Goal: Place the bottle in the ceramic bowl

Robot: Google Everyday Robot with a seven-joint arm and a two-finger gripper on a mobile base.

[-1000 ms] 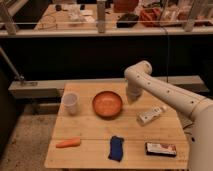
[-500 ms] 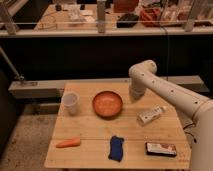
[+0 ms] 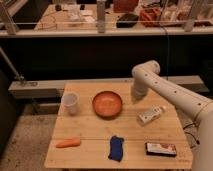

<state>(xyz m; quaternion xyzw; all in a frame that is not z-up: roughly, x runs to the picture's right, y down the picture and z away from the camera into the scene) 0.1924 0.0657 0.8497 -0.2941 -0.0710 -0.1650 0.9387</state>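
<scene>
The bottle (image 3: 151, 115) is small and white with a pale label, and it lies on its side on the wooden table (image 3: 90, 130), right of centre. The ceramic bowl (image 3: 107, 104) is orange-brown and sits empty in the middle of the table. My gripper (image 3: 135, 95) hangs at the end of the white arm (image 3: 165, 87), which reaches in from the right. The gripper is between the bowl's right rim and the bottle, toward the table's back edge, up and to the left of the bottle. It holds nothing that I can see.
A white cup (image 3: 70, 102) stands left of the bowl. An orange carrot (image 3: 68, 143) lies front left, a blue cloth-like item (image 3: 116, 148) front centre, and a flat dark box (image 3: 161, 148) front right. A grey ledge (image 3: 40, 89) runs behind the table.
The arm has swung a little to the right, carrying the gripper away from the bowl's rim. The bottle and other objects have not moved.
</scene>
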